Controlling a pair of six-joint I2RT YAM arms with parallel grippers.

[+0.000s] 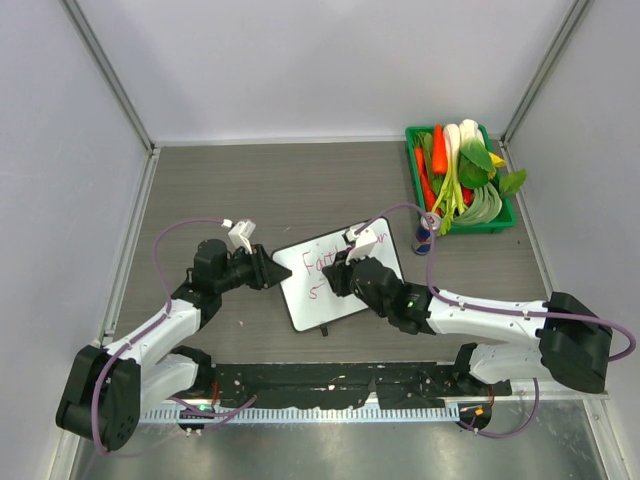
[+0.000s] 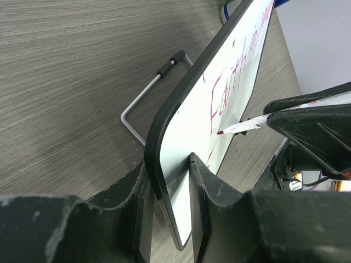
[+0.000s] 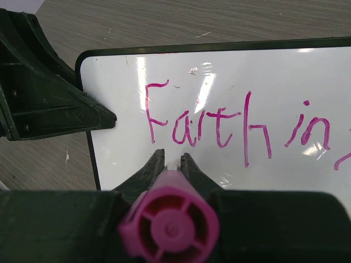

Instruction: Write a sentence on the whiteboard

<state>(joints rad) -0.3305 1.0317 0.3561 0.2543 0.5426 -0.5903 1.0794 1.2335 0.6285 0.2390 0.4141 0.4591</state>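
The whiteboard (image 1: 306, 308) lies tilted in the table's middle. My left gripper (image 1: 270, 270) is shut on its left edge; the left wrist view shows both fingers clamping the board's dark rim (image 2: 164, 137). My right gripper (image 1: 343, 275) is shut on a pink marker (image 3: 170, 222), held over the board. In the left wrist view the marker's tip (image 2: 222, 132) is at the board's face below the first line. The sentence (image 3: 219, 129) so written begins "Faith in" in pink, with a small stroke starting a second line (image 1: 315, 292). The right end of the first line is cut off in the right wrist view.
A green tray (image 1: 506, 217) of vegetables stands at the back right. A small blue and red object (image 1: 424, 239) stands beside the tray's near left corner. The board's bent wire stand (image 2: 143, 99) lies on the table behind it. Walls enclose the table's left, back and right.
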